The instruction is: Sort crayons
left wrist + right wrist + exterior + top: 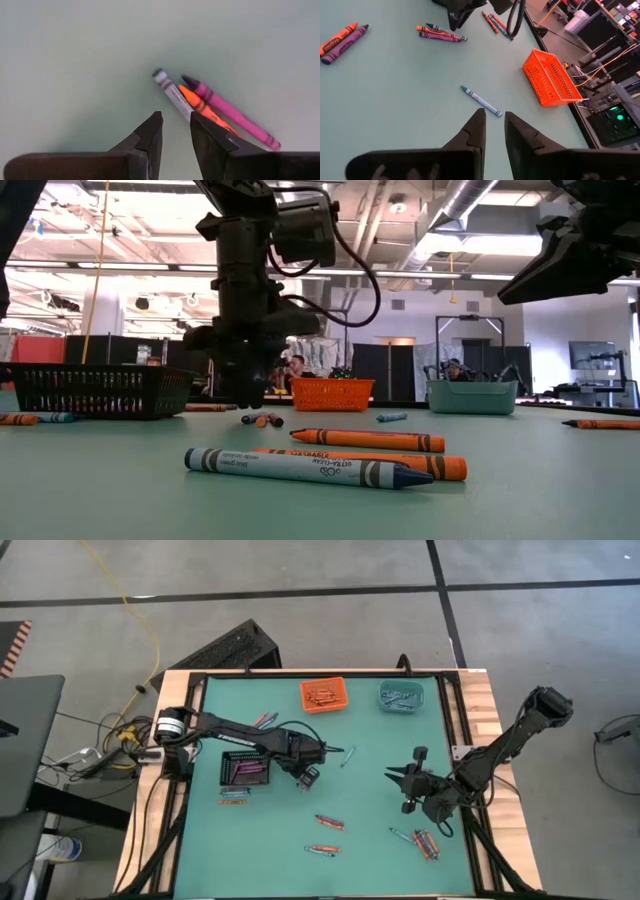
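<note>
Crayons lie scattered on the green table mat [380, 860]. My left gripper [175, 120] points down just above the mat, a little open and empty. It also shows in the high view [308, 778] and the low view [240, 395]. A cluster of three crayons, grey-wrapped [172, 92], orange [202, 107] and pink [230, 112], lies flat just beside its fingertips. My right gripper [493, 116] hovers right of centre [398, 780], a little open and empty. A blue crayon [481, 101] lies flat on the mat ahead of it.
An orange bin [322, 695] and a teal bin [401, 696] stand at the far edge, and a black bin [245, 768] stands at the left. More crayons [233, 795] lie near the front [330, 823], front right [428, 842], far left [265, 720] and beside the black bin.
</note>
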`<control>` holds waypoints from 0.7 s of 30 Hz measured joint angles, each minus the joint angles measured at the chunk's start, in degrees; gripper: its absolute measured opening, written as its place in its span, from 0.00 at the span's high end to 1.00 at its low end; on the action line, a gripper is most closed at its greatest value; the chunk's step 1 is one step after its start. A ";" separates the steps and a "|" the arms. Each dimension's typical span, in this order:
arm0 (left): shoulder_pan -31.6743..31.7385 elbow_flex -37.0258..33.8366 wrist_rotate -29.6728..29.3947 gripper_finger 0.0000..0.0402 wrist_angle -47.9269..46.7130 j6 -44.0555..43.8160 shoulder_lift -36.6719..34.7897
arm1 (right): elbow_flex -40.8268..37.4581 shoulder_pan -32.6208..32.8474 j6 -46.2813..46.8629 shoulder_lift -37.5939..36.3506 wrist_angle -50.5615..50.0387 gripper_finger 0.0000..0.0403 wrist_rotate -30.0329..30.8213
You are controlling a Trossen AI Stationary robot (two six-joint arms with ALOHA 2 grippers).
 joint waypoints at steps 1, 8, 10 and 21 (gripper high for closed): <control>0.00 -0.02 -0.58 0.78 0.06 -0.62 0.17 | 0.00 0.00 -0.01 0.00 0.00 0.82 0.00; 0.11 -0.11 0.38 0.78 1.49 -0.82 2.77 | 0.00 0.00 -0.01 0.02 0.00 0.82 0.00; 0.12 -0.05 0.60 0.78 1.75 -0.28 3.38 | 0.02 0.00 0.01 0.02 -0.05 0.82 0.00; 0.59 -0.04 3.12 0.82 1.90 9.70 4.36 | 0.04 0.00 -0.02 0.09 -0.39 0.82 0.00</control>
